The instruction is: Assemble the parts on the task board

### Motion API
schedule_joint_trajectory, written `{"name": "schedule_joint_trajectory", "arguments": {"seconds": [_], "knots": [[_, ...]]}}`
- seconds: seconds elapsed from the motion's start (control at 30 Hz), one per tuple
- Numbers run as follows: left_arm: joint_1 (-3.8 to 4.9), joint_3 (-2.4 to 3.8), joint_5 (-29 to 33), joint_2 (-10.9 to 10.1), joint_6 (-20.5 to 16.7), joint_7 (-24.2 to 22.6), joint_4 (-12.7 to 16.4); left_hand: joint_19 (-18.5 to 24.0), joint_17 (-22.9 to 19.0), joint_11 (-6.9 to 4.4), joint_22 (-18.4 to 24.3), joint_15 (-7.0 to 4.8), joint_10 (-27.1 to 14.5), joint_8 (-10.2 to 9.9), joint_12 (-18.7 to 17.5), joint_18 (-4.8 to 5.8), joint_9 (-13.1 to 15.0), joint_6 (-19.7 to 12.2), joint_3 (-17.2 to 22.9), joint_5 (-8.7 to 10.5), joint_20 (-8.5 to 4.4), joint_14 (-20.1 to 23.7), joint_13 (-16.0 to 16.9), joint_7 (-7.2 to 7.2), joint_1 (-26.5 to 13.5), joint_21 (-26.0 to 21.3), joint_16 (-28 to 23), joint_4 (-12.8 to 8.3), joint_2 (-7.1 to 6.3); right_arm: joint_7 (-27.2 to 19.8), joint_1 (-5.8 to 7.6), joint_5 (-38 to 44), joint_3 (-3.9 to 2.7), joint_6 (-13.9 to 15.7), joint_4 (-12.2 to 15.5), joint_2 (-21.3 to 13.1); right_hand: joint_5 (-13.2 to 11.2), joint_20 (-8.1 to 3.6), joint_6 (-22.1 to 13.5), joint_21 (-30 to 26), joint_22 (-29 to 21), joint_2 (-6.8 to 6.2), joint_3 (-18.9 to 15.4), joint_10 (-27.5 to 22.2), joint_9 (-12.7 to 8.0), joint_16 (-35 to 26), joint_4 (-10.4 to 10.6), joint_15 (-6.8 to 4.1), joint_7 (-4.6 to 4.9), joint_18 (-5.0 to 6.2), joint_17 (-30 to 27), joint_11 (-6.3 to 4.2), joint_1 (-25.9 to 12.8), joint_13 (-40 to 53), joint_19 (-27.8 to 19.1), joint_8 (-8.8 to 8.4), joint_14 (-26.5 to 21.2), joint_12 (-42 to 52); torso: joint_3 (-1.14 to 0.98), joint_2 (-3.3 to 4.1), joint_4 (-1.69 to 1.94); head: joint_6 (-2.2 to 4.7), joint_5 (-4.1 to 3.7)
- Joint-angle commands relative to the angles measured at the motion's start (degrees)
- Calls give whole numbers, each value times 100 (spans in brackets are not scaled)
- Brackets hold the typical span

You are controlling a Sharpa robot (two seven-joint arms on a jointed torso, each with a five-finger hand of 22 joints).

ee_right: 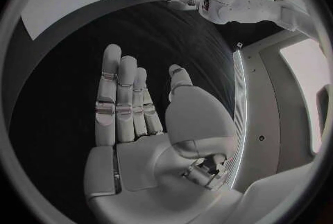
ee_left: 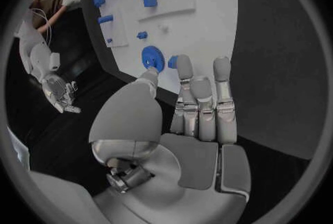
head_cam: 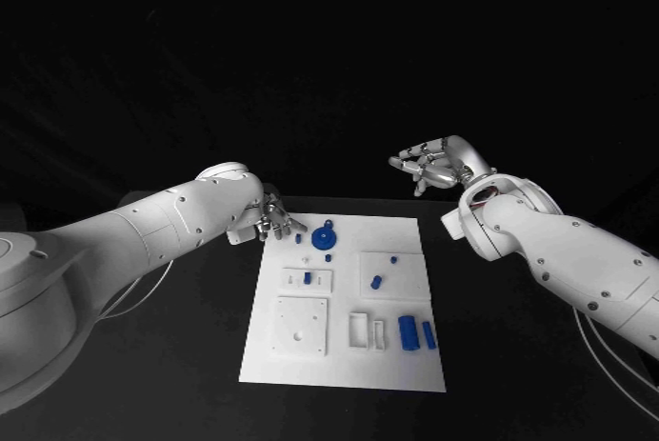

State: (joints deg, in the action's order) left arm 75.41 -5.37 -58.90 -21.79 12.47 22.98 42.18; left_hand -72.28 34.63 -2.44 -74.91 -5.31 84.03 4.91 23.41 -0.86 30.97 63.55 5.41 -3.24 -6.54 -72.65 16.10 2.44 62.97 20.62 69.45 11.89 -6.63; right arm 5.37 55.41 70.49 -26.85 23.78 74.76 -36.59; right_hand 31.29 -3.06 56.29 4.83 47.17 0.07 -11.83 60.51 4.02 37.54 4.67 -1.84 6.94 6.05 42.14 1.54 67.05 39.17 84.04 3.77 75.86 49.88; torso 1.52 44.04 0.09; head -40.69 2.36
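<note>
The white task board [head_cam: 344,365] lies in the middle of the black table. A blue gear [head_cam: 324,237] sits near its far left corner, with a small blue peg [head_cam: 300,238] beside it. My left hand [head_cam: 270,220] hovers at that corner with its fingers straight and nothing in them. In the left wrist view its fingertips [ee_left: 183,66] reach the board's edge [ee_left: 201,13] next to the gear [ee_left: 152,59] and the peg [ee_left: 172,61]. My right hand [head_cam: 432,167] is raised beyond the far right corner, empty; in its wrist view the fingers [ee_right: 121,96] are spread over the dark space beyond the table's edge.
Two blue cylinders [head_cam: 408,331] [head_cam: 429,334] lie at the board's near right. Small blue pieces [head_cam: 394,260] [head_cam: 376,281] stand on a raised white square. A white plate [head_cam: 302,327] is at the near left. The table's far edge runs just behind the board.
</note>
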Motion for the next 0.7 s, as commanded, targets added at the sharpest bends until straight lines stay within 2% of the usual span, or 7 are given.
{"name": "schedule_joint_trajectory", "arguments": {"seconds": [0.03,0.1,0.2,0.33,0.47,0.7], "knots": [[-9,-11,155,47,249,-75,-20,29,-26,43,-110,9,22,28,37,-63,-32,-29,-78,-119,22,56,13,9,14,4,40,-287,228,-65,2,-13,-3,17,-18,12,36,15,-35,21,-13,12,-17,-29,2,-27,-18,-4,8,-10,0,10,52,-5,121,-13,-15,33,2,11,17,11,-22],[-25,-25,144,70,228,-70,-47,36,-40,42,-110,10,14,36,38,-62,-48,-30,-168,-280,22,60,12,8,26,9,48,-448,357,-63,2,-13,-3,17,-23,17,37,14,-34,25,-15,20,-15,-27,2,-25,-29,-5,6,-11,0,8,62,-6,122,-13,-13,34,3,14,19,11,-28],[-59,-43,110,107,159,-69,-92,55,-65,53,-104,21,-19,34,26,-64,-71,-78,-272,-353,32,91,6,21,13,-2,39,-574,452,-56,2,-13,-3,24,-24,23,37,14,-34,25,-15,20,-15,-27,2,-25,-29,-5,6,-11,0,8,62,-6,122,-13,-13,34,9,14,29,2,-38],[-106,-56,95,151,118,-88,-147,56,-75,50,-104,21,-16,54,30,-66,-78,-71,-301,-357,34,92,5,16,-10,-10,49,-589,491,-46,2,-12,-3,30,-26,32,40,15,-34,28,-21,27,-17,-31,1,-28,-44,-4,7,-12,-1,8,65,-8,117,-13,-19,31,12,13,44,-1,-56],[-154,-68,134,194,119,-118,-198,53,-81,48,-107,19,-10,66,34,-65,-88,-63,-325,-358,33,94,5,13,-3,-11,60,-627,545,-41,2,-11,-3,34,-32,46,40,15,-34,28,-21,27,-17,-31,1,-28,-44,-4,7,-12,-1,8,65,-8,117,-13,-19,31,10,19,42,-2,-57],[-184,-77,178,219,39,-154,-227,50,-101,47,-105,19,-12,77,31,-64,-110,-70,-417,-364,32,97,3,14,32,-20,71,-741,679,-37,2,-11,-3,36,-37,52,48,14,-29,38,-30,44,-18,-31,2,-26,-57,-5,6,-11,0,7,58,-10,116,-12,-16,32,8,21,51,3,-83]]}}
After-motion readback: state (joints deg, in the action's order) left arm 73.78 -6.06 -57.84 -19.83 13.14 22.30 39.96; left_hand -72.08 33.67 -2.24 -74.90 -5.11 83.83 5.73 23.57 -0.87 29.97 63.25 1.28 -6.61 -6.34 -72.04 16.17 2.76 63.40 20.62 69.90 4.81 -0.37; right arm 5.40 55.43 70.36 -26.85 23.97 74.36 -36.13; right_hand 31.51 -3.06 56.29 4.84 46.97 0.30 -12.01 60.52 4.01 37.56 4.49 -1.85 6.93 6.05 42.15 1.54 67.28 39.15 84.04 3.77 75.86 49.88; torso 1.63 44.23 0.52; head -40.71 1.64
